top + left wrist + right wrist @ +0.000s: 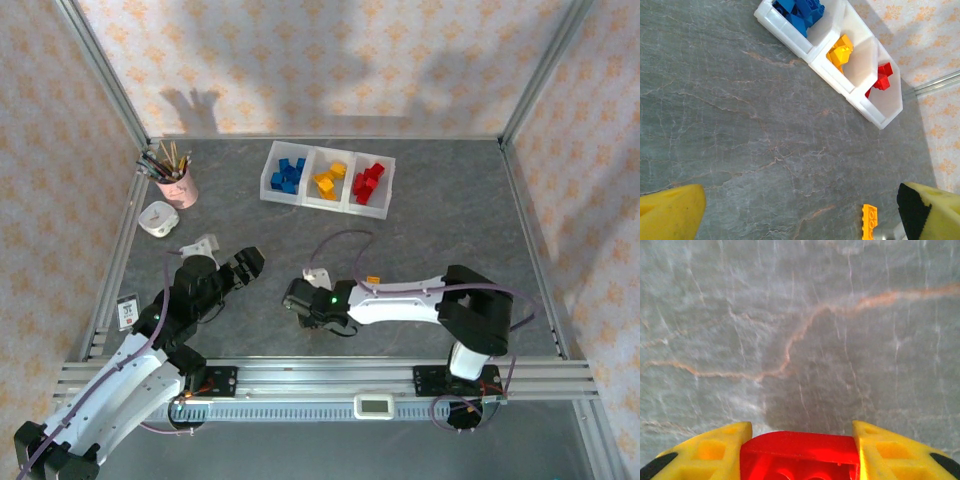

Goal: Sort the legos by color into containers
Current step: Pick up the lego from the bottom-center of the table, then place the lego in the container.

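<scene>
Red brick (799,457) is seen at the very front of the right wrist view, pressed on both sides by the yellow fingers (710,452) of the right gripper (799,440), which is closed on it, low over the grey table (440,230). From above, this gripper (305,305) is located near the middle of the front edge. The left gripper (240,268) is held with its fingers (670,212) spread wide, nothing between them. One loose orange brick (869,221) lies flat on the table – just beside the right arm. The tray (812,50) stands well apart at the back: blue bricks (289,175) in its left bin, yellow-orange bricks (330,180) in the middle, red bricks (368,183) in the right.
</scene>
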Robot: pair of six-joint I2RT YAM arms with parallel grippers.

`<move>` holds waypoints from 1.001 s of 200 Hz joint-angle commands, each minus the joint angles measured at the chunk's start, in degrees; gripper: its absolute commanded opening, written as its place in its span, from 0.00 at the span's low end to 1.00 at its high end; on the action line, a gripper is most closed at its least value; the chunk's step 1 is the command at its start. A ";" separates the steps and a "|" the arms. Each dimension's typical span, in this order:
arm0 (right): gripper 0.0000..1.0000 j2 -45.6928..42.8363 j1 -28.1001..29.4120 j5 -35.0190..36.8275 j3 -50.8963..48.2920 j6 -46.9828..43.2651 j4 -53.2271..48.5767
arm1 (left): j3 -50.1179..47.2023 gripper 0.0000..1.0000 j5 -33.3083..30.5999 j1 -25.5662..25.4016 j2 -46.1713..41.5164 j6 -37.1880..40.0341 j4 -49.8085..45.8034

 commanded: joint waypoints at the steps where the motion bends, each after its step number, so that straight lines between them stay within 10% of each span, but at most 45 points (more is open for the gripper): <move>1: 0.33 -2.33 -3.78 3.57 2.31 -3.64 -1.57 | 2.13 0.99 -0.91 0.49 0.78 0.65 0.47; 127: 0.33 14.85 -38.43 13.14 30.96 -25.28 2.98 | 10.34 0.99 2.52 0.54 17.72 4.81 13.05; 200: 0.54 28.93 -43.12 13.17 49.48 -27.43 -0.76 | 13.61 0.99 4.44 0.55 24.76 6.08 16.56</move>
